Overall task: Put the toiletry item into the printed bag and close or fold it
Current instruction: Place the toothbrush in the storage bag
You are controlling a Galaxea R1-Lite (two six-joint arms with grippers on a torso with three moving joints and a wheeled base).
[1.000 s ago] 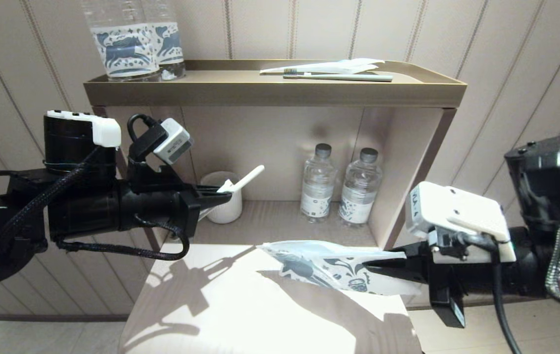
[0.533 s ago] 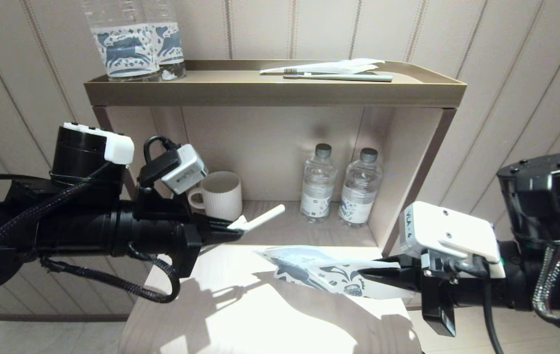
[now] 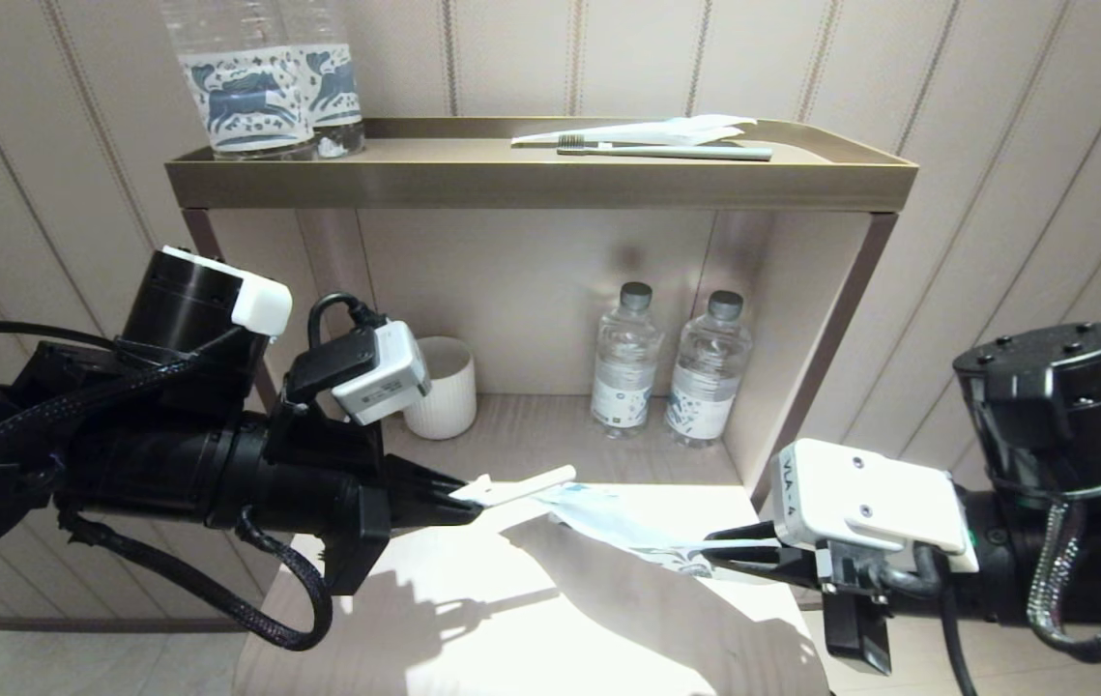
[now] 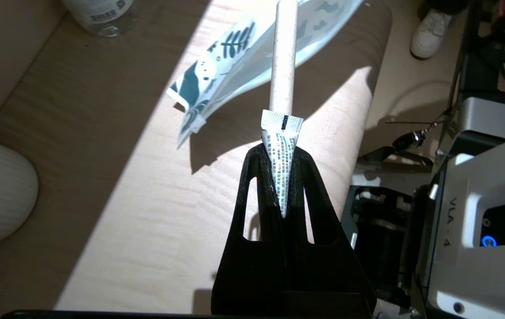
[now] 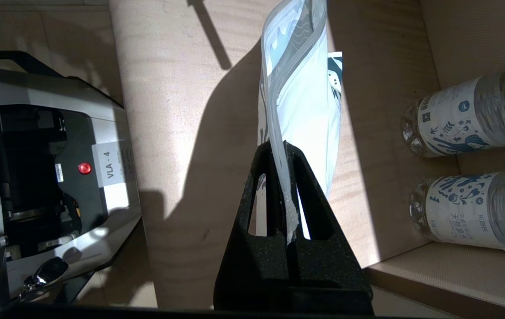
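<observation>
— Insertion step: left end effector (image 4: 282,177) clenched on small white tube (image 4: 283,62), tip at mouth of printed bag (image 5: 299,102), itself pinched by right end effector (image 5: 285,195) above desk (image 3: 473,619).

— Needs straight push into opening. Obstacles?

— Mug (image 3: 442,389), water bottles (image 3: 671,362) on shelf behind; well apart.

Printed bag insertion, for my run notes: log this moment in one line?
left gripper: shut on tube | right gripper: shut on printed bag | tube tip at bag mouth
</observation>
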